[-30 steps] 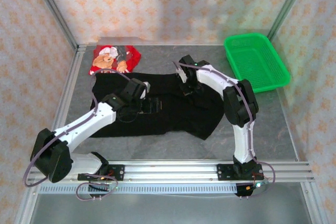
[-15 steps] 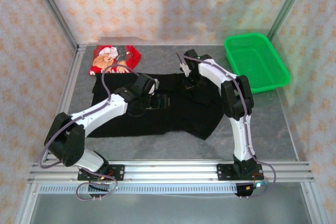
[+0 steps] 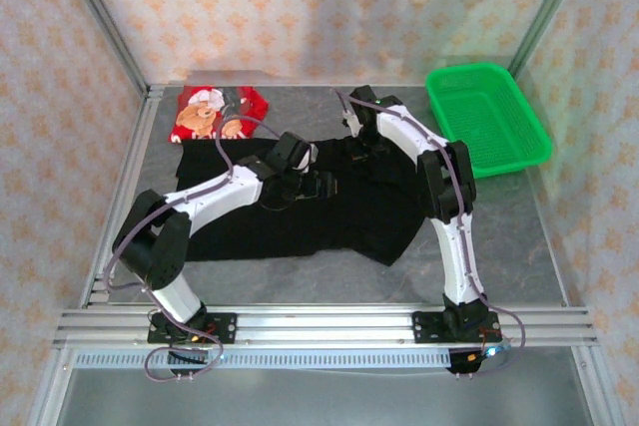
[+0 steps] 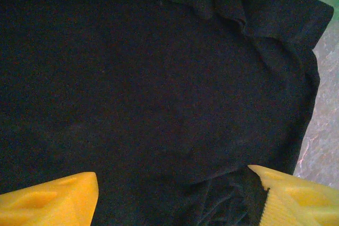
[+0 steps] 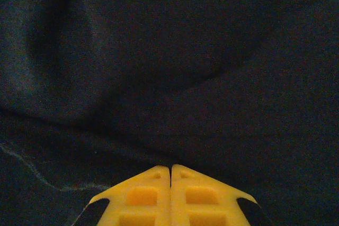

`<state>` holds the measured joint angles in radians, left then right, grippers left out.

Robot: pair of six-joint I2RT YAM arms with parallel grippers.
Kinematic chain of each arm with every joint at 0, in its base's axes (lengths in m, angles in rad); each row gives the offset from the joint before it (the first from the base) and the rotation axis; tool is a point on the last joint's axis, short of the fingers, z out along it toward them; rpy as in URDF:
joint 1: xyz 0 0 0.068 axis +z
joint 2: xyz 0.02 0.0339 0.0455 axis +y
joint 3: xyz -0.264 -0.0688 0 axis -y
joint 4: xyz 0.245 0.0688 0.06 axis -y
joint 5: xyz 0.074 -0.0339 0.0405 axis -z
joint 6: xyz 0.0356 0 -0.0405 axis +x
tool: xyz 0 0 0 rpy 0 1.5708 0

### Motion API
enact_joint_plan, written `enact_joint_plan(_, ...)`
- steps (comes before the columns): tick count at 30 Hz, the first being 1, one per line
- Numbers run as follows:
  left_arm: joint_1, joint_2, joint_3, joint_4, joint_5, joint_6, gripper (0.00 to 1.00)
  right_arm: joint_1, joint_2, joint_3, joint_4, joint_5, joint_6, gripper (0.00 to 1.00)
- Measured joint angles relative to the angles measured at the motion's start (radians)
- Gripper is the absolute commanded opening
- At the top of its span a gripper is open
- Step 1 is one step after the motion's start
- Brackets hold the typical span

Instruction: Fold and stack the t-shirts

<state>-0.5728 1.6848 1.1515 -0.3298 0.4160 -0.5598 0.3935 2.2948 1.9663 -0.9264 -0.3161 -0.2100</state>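
Fingers first: the left fingers (image 3: 321, 185) stand wide apart over the middle of the black shirt (image 3: 300, 216). In the left wrist view their two yellow tips sit in the lower corners of the frame, with flat dark cloth between them and a small bunched fold just beside the lower-right tip. Nothing is clamped there. The right fingers (image 5: 167, 197) are pressed together at the bottom centre of the right wrist view, low over rumpled black cloth; whether any cloth is nipped between them cannot be told. In the top view they sit at the shirt's upper edge, right of centre.

The black shirt lies spread on the grey counter (image 3: 509, 236) in the middle of the top view. Its long axis runs left to right across the frame, and its right end narrows to a corner at lower right. Which end holds the neck cannot be told. The red shirt (image 3: 222, 112) lies in the upper left, print up, long axis also left to right, its lower edge touching the black shirt's upper left corner. A green basket (image 3: 489, 117) sits at upper right, well apart from both shirts.
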Motion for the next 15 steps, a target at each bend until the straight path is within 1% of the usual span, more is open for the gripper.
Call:
enact_joint_plan(4, -0.010, 0.037, 0.026, 0.017, 0.019, -0.020, 0.73, -0.004, 0.023, 0.042, -0.016, 0.001, 0.002, 0.07)
enact_joint_plan(7, -0.014, 0.069, 0.045, 0.048, 0.040, -0.047, 0.73, -0.008, 0.048, 0.074, -0.021, 0.000, 0.013, 0.09)
enact_joint_plan(10, -0.015, 0.102, 0.058, 0.082, 0.056, -0.081, 0.72, -0.022, 0.072, 0.103, -0.024, -0.011, 0.046, 0.18)
enact_joint_plan(12, -0.015, 0.128, 0.068, 0.104, 0.065, -0.106, 0.72, -0.040, 0.082, 0.127, -0.024, -0.033, 0.078, 0.31)
enact_joint_plan(15, -0.015, 0.170, 0.077, 0.142, 0.076, -0.154, 0.72, -0.076, 0.085, 0.150, -0.013, -0.071, 0.124, 0.41)
